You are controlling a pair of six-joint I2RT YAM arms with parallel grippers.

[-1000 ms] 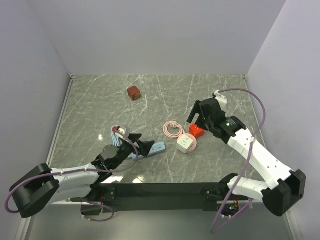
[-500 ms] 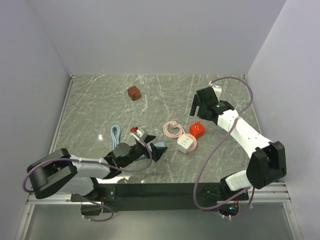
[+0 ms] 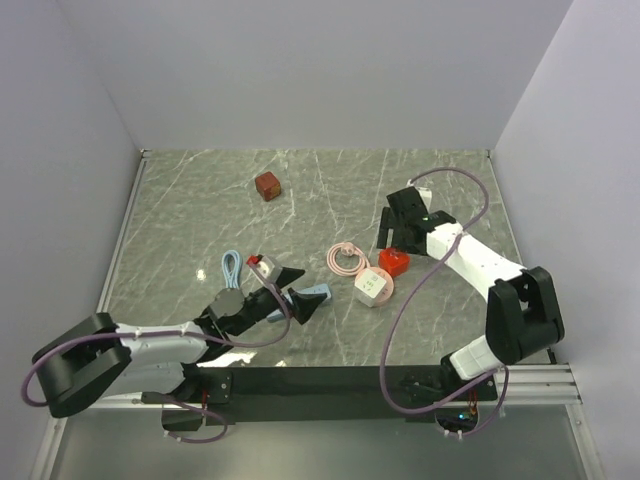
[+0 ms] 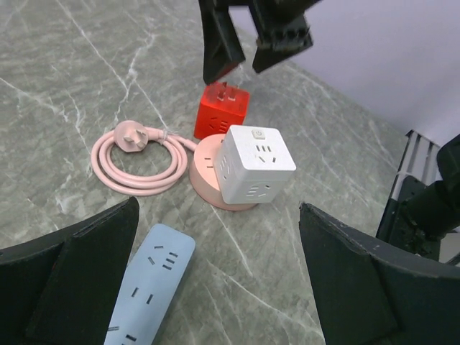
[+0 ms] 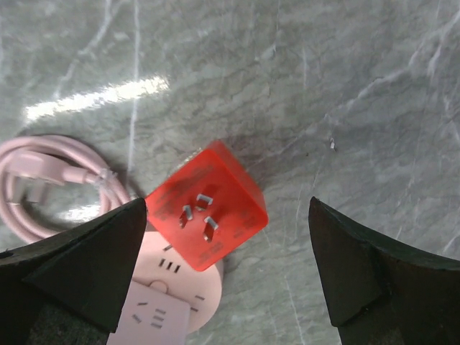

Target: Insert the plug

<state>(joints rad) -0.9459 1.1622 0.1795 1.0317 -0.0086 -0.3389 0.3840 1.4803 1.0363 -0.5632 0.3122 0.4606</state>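
Right of desk centre: the plug sits on the marble, three metal prongs facing up. It is just beside the pink round base that carries the white cube; cannot tell whether they touch.

Right gripper: directly above the plug, fingers spread wide to either side of it, holding nothing and not touching it.

Left gripper: toward the near edge, left of centre, fingers apart and empty, over the right end of the light blue power strip. The strip lies flat, sockets up.

Pink cable coil: flat, left of the plug.

Blue cable loop: toward the left edge.

Dark red cube: alone near the far edge, well apart from the rest.
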